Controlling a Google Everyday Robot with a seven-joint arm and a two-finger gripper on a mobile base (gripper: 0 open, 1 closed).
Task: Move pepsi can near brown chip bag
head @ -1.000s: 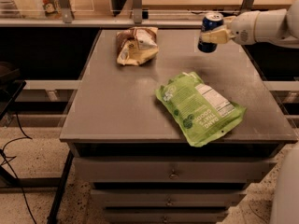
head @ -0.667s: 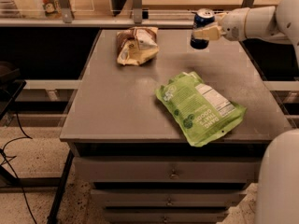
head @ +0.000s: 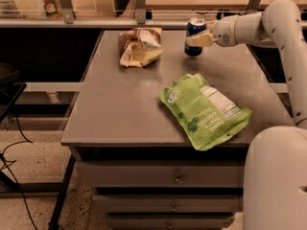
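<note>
Gripper point(head: 194, 38) fingers point(head: 203, 40) clamped on upright pepsi can point(head: 195, 28) over the table point(head: 105, 109), brown chip bag point(head: 139, 46) left of fingers, lime-green bag point(head: 205, 110) nearer the camera than them, its white label too small to read.

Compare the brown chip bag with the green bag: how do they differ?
The brown chip bag is smaller and crumpled; the green bag is larger and flatter. The brown chip bag lies near the far edge, the green bag toward the front. Both rest on the table. The gripper holds the pepsi can near the far edge.
</note>
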